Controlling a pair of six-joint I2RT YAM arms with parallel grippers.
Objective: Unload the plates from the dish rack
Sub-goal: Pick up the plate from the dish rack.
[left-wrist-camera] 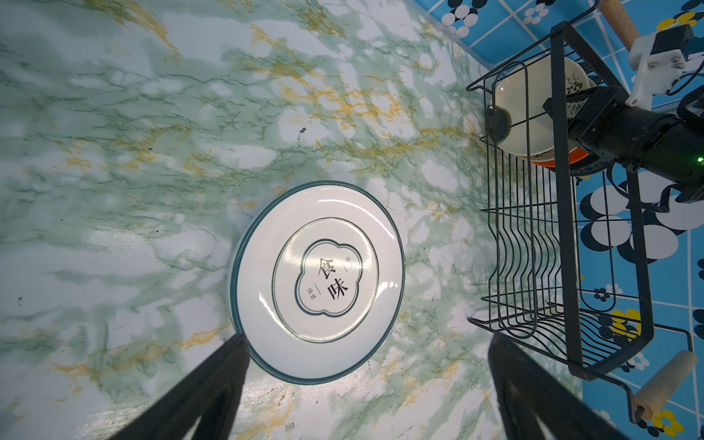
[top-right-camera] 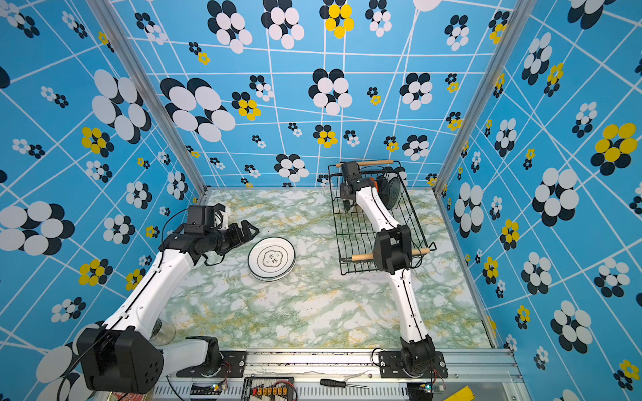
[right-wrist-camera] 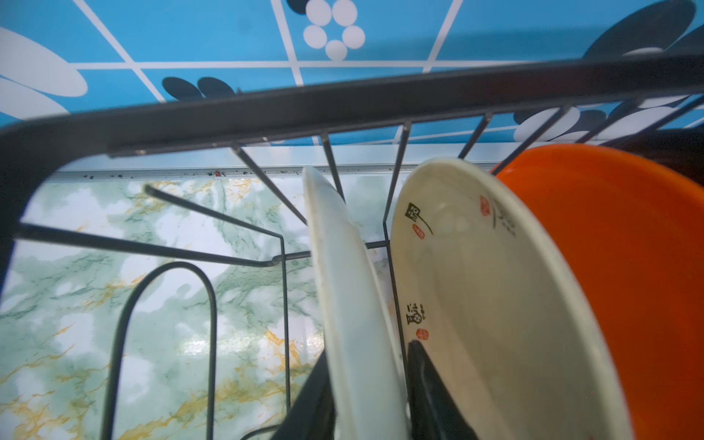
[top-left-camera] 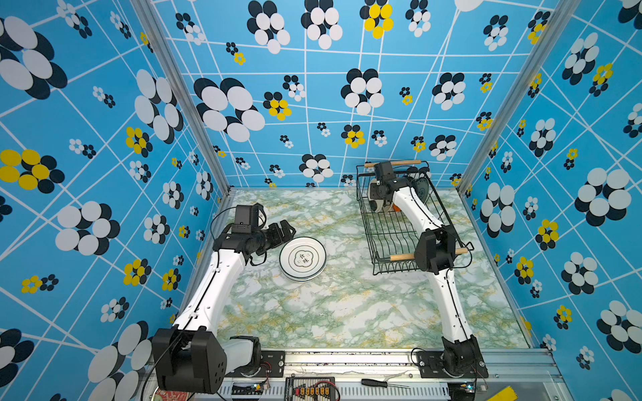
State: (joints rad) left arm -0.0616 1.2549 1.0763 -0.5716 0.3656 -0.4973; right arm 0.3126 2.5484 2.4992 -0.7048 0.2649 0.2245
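The black wire dish rack (top-left-camera: 382, 239) (top-right-camera: 351, 225) stands at the back right of the table. At its far end stand a white plate (right-wrist-camera: 343, 285), a cream plate with calligraphy (right-wrist-camera: 476, 285), an orange plate (right-wrist-camera: 628, 266) and a teal-patterned plate (top-left-camera: 422, 189). My right gripper (right-wrist-camera: 367, 352) reaches down into the rack, one finger on each face of the white plate, closing on it. A white emblem plate with a dark rim (top-left-camera: 303, 258) (left-wrist-camera: 318, 282) lies flat on the table, on top of a short stack. My left gripper (top-left-camera: 286, 231) (left-wrist-camera: 367, 339) hovers open at its left edge, holding nothing.
The near half of the rack holds only bare wire dividers (left-wrist-camera: 525, 247). A screwdriver (top-left-camera: 377, 383), an electronics board (top-left-camera: 311, 390) and a yellow object (top-left-camera: 503, 394) lie on the front rail. Patterned blue walls close in three sides.
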